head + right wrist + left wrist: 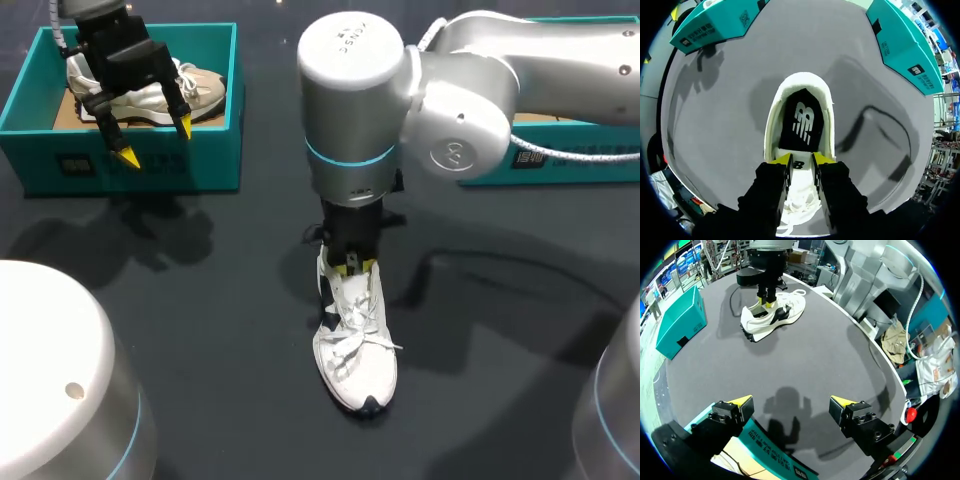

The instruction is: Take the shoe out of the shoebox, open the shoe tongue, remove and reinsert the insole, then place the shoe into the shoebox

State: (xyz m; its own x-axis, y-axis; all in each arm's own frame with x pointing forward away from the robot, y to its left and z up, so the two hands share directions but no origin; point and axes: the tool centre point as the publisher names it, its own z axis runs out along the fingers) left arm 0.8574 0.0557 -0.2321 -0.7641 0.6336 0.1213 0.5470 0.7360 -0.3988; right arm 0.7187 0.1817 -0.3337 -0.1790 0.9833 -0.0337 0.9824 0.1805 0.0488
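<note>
A white shoe (pixel 355 350) lies on the dark table mid-front, toe toward the front edge. My right gripper (pixel 352 267) comes down onto its opening and is shut on the white shoe tongue (pixel 799 165), one yellow tip on each side. Ahead of those fingers the black insole (pixel 801 122) lies inside the shoe (pixel 771 120). My left gripper (pixel 155 140) hangs open and empty over the front wall of the left teal shoebox (pixel 130 165). From the left wrist, that gripper (pixel 792 405) faces the shoe (pixel 775 315) and the right gripper (pixel 765 302) across the table.
A beige shoe (pixel 200 90) lies in the left shoebox. A second teal shoebox (pixel 570 165) stands at the back right under my right arm. Both boxes show ahead of the right gripper, the left shoebox (pixel 715 22) and the second shoebox (pixel 905 45).
</note>
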